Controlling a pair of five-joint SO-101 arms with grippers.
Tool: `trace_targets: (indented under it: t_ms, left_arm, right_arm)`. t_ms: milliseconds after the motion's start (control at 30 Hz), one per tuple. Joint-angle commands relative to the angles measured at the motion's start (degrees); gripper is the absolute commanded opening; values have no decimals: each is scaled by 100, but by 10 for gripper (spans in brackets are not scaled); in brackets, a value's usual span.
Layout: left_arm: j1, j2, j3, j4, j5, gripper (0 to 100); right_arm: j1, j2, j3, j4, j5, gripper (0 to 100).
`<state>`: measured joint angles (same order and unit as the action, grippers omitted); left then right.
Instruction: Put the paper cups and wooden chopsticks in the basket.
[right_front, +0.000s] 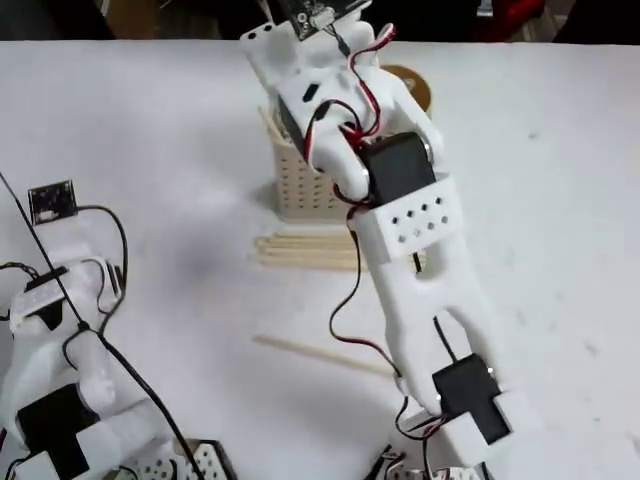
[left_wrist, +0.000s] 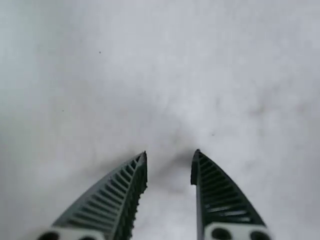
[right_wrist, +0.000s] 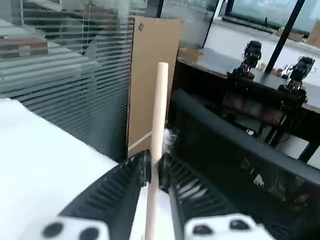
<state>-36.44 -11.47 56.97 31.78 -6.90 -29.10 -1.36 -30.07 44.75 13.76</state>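
Note:
My right gripper is shut on a wooden chopstick, which stands up between its jaws and points out toward the room beyond the table's edge. In the high view the right arm stretches over the white perforated basket at the back of the table. A bundle of chopsticks lies just in front of the basket, and a single chopstick lies nearer the front. A paper cup shows behind the arm. My left gripper hangs open over bare white table.
The left arm sits folded at the front left corner with cables around it. The table's far edge runs just behind the basket. Open white surface lies to the left and right of the basket.

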Motion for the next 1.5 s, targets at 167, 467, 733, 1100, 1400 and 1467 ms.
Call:
trace_targets:
  t_ms: [167, 467, 733, 1100, 1400, 1467]
  left_arm:
    - [-66, -40, -9, -53, 44, 157]
    - [-66, -40, -9, -53, 44, 157]
    - [-66, -40, -9, -53, 53, 157]
    - [-66, -40, -9, -53, 53, 157]
    - [-66, -40, -9, -53, 62, 157]
    - [-66, -40, -9, -53, 62, 157]
  right_arm:
    - [154, -66, -237, 286, -44, 19]
    - [154, -22, -229, 330, -44, 70]
    - [163, -84, -281, 1033, -9, 148]
    - [145, -998, -229, 4857, 176, 149]
    - [-479, -1727, 3508, 4954, 2101, 148]
    - [-857, -1895, 4580, 4541, 2286, 148]
